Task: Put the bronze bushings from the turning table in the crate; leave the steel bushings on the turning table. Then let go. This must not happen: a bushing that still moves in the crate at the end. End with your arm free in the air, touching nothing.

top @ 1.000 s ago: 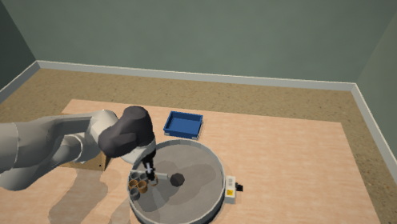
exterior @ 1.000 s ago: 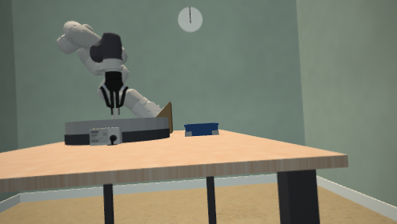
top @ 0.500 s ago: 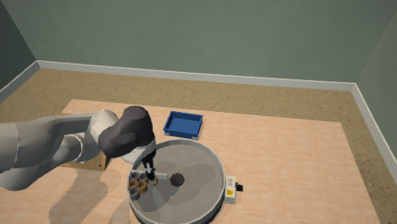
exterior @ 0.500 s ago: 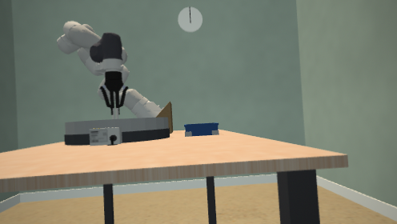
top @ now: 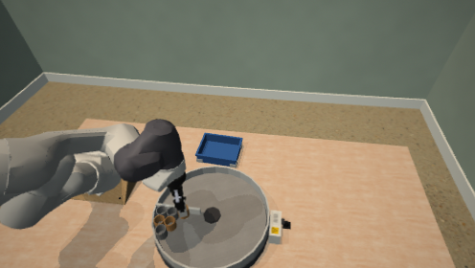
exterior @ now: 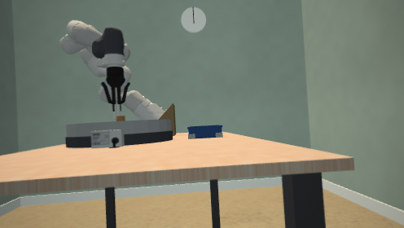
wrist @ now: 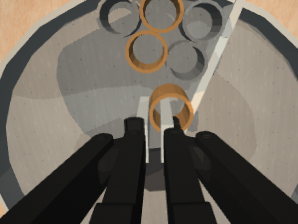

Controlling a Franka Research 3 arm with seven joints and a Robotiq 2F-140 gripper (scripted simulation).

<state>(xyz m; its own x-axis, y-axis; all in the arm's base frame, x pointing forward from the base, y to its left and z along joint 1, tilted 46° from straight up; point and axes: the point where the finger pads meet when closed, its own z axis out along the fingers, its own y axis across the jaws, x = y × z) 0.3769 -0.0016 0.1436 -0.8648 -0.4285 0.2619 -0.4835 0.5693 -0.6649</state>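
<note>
Three bronze bushings in all. Top: gripper (top: 180, 209) (exterior: 116, 109) (wrist: 154, 110) over turning table (top: 235, 196) (exterior: 142, 124) (wrist: 35, 112); blue crate (top: 219, 149) (exterior: 204, 132) holds no bushing. Exterior: one bronze bushing (exterior: 120, 118) (wrist: 171, 91) shows above the rim. Wrist: fingers closed on its wall, one inside; two bronze, three steel bushings beyond.

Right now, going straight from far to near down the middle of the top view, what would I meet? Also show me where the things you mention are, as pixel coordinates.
Green wall (top: 239, 43) (exterior: 244, 81), pale skirting board (top: 239, 89) (exterior: 244, 182), speckled floor (top: 287, 112) (exterior: 252, 208), blue crate (top: 215, 158) (exterior: 204, 132), round turning table (top: 239, 206) (exterior: 142, 126) (wrist: 30, 115).
</note>
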